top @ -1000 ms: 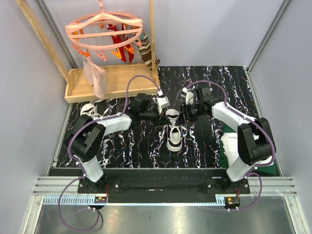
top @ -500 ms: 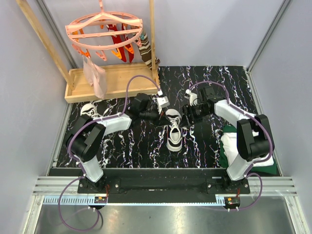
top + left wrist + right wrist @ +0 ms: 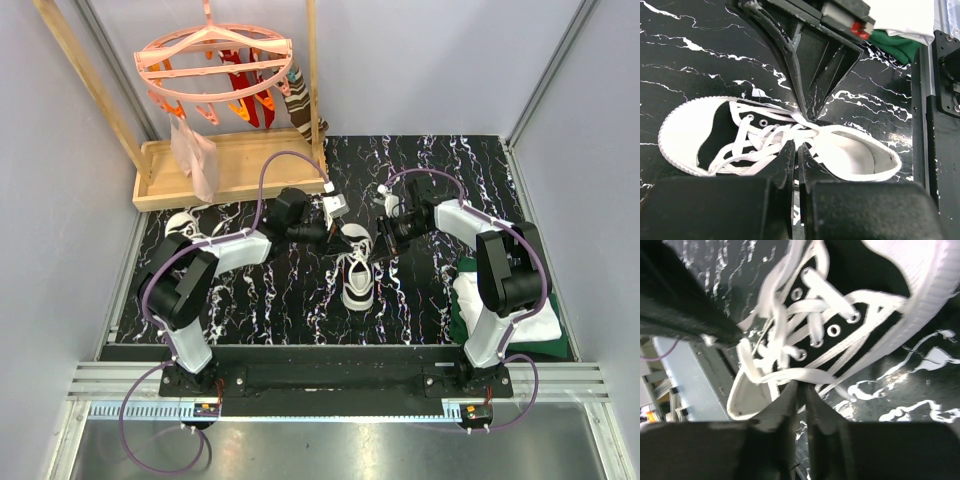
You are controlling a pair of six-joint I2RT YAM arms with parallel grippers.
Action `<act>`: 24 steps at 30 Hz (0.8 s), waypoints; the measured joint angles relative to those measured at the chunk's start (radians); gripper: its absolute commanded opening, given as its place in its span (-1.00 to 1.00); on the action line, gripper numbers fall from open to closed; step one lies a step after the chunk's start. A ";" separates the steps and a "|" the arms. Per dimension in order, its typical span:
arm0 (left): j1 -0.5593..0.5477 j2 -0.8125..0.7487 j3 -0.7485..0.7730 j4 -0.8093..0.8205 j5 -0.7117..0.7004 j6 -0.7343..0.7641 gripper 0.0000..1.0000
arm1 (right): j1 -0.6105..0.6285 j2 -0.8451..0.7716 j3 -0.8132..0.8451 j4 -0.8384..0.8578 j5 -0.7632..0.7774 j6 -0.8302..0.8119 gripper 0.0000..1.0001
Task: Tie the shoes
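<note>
One black sneaker (image 3: 357, 275) with a white toe cap lies mid-table, toe toward the back, its white laces loose. My left gripper (image 3: 336, 238) is at the left side of its laces, and my right gripper (image 3: 381, 246) at the right side. In the left wrist view the left gripper (image 3: 796, 146) is shut on a white lace (image 3: 790, 131) over the shoe's opening, with the right gripper's fingers (image 3: 800, 85) just opposite. In the right wrist view the right gripper (image 3: 803, 386) is closing on a lace strand (image 3: 795, 375) beside the eyelets. The second sneaker (image 3: 186, 225) lies at the far left.
A wooden tray (image 3: 235, 170) on a wooden frame stands at the back left, under a pink clip hanger (image 3: 215, 60) with a striped sock (image 3: 300, 100). A folded white-and-green cloth (image 3: 510, 310) lies at the right, by the right arm.
The right arm has lowered its gripper a little and nearly closed it. The shoe's heel end has stayed in place. The left gripper has stayed almost in place.
</note>
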 measured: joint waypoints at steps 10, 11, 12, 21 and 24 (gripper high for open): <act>0.000 0.013 0.024 -0.066 -0.005 0.033 -0.95 | -0.001 -0.011 0.006 -0.100 -0.150 -0.030 -0.51; 0.000 0.016 0.026 -0.072 -0.006 0.039 -0.96 | -0.001 -0.011 0.013 -0.112 -0.154 -0.032 -0.48; 0.000 0.017 0.026 -0.079 -0.008 0.043 -0.96 | -0.001 -0.011 0.023 -0.119 -0.154 -0.032 -0.43; 0.000 0.018 0.026 -0.121 -0.010 0.070 -0.95 | 0.000 -0.029 0.082 -0.019 -0.074 0.135 -0.22; 0.000 0.018 0.026 -0.121 -0.010 0.079 -0.93 | 0.002 -0.029 0.083 0.013 -0.068 0.161 -0.21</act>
